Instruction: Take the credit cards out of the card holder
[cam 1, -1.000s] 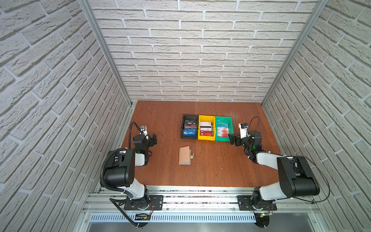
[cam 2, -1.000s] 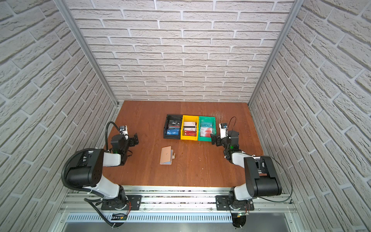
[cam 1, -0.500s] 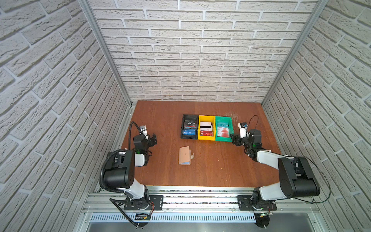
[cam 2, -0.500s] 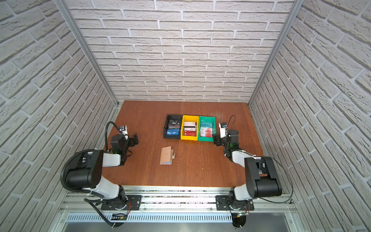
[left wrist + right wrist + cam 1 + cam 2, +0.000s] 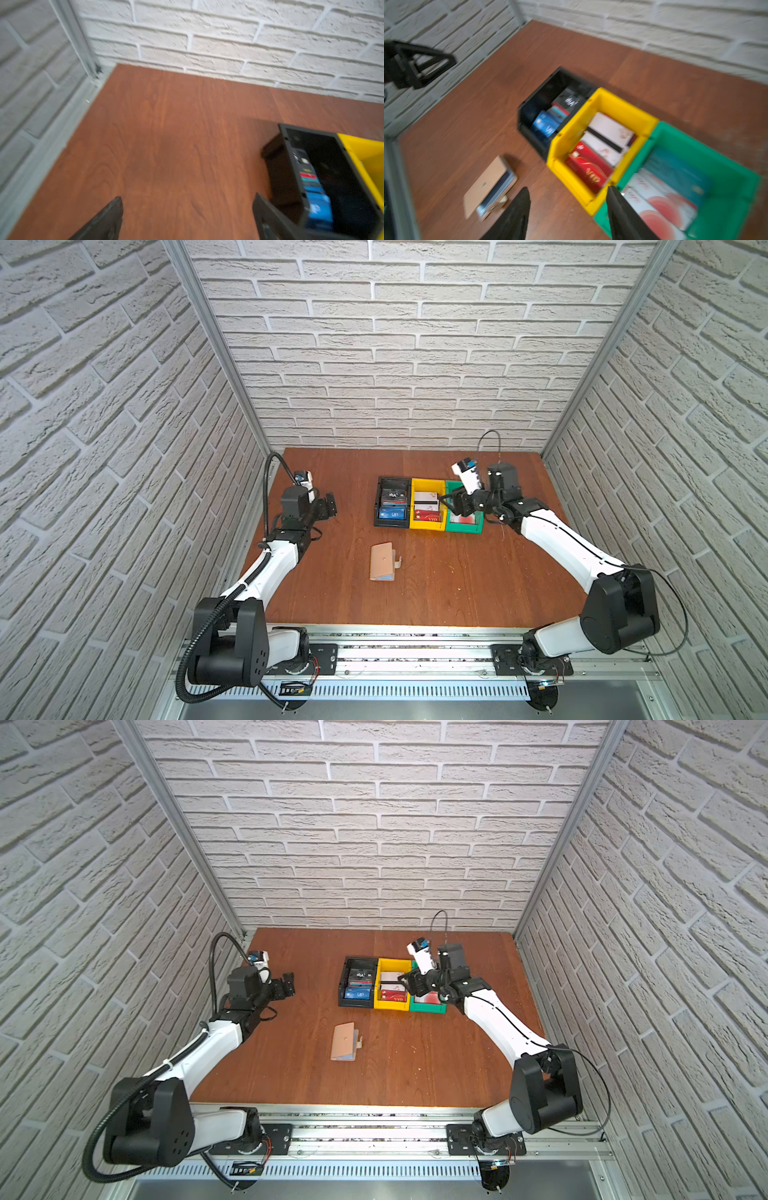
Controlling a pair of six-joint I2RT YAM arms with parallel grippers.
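Card holder point(image 5: 382, 562) is seen folded shut on the table point(image 5: 457, 580), in front of the black bin point(image 5: 377, 506), touched by nothing. Left end effector point(image 5: 188, 197) is opened wide and empty. Right end effector point(image 5: 568, 188), partly opened, empty, is held over the yellow bin point(image 5: 428, 481) and green bin point(image 5: 463, 529).

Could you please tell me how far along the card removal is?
Done: cards lie in the black bin, yellow bin and green bin. In hand: nothing; the right gripper hangs open over them, the left gripper open over bare table. Remaining: the card holder lies folded, its contents hidden.
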